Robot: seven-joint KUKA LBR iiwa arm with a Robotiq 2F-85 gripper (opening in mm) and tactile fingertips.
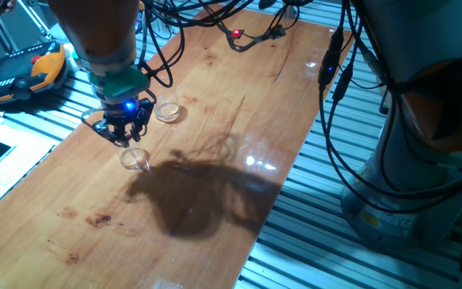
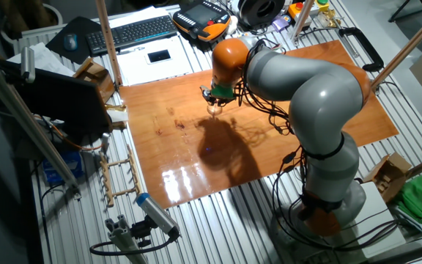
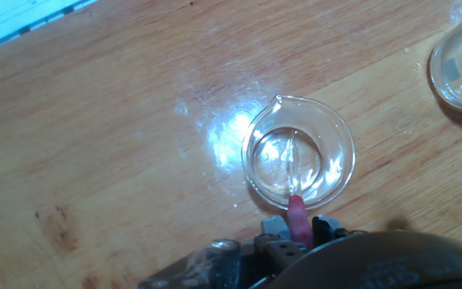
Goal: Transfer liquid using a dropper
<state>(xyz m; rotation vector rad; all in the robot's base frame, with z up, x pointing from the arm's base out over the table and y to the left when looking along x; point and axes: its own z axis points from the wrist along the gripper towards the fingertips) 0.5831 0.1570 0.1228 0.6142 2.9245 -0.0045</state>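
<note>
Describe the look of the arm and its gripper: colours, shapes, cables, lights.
The arm is thick and rounded, with smooth grey links and orange joint bands. At its wrist sits a teal-green ring, and below that a blue light glows. The gripper is black with two short fingers. Black cables loop loosely along and around the arm.

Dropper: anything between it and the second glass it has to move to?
Only the near glass's wall. The gripper holds the dropper with its tip down inside the near glass. The other glass stands apart on the wooden table, and only bare wood shows between the two in the hand view.
</note>
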